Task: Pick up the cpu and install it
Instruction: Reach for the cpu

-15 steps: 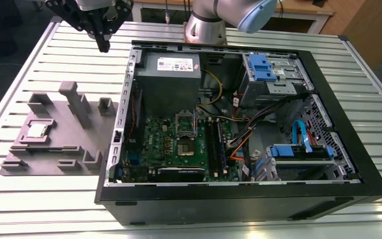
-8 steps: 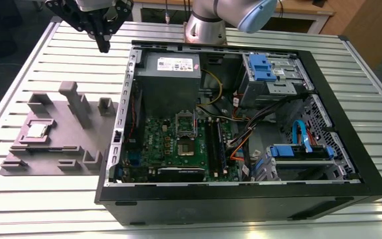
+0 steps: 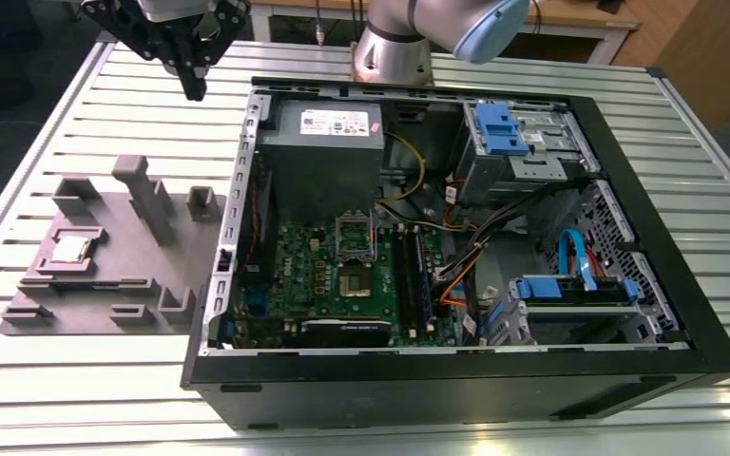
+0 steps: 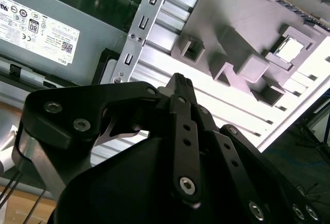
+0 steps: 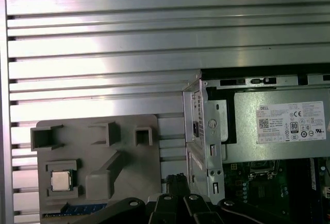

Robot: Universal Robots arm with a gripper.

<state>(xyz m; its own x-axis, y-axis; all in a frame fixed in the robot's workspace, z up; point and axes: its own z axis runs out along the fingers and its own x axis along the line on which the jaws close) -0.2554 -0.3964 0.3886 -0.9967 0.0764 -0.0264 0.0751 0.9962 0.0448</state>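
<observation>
The cpu is a small silvery square lying flat in a recess of the grey holder block on the exterior view's left, outside the case. Both wrist views show the cpu in that recess. My gripper hangs high over the slatted table beyond the block, near the case's far left corner, well apart from the cpu. Its black fingers are shut with nothing between them, meeting at a point in both wrist views. The metal-framed socket sits on the green motherboard inside the case.
The open black computer case takes up the middle and right of the slatted metal table. Inside are a grey power supply, drive bays with blue clips and loose cables. Tall posts rise from the holder block.
</observation>
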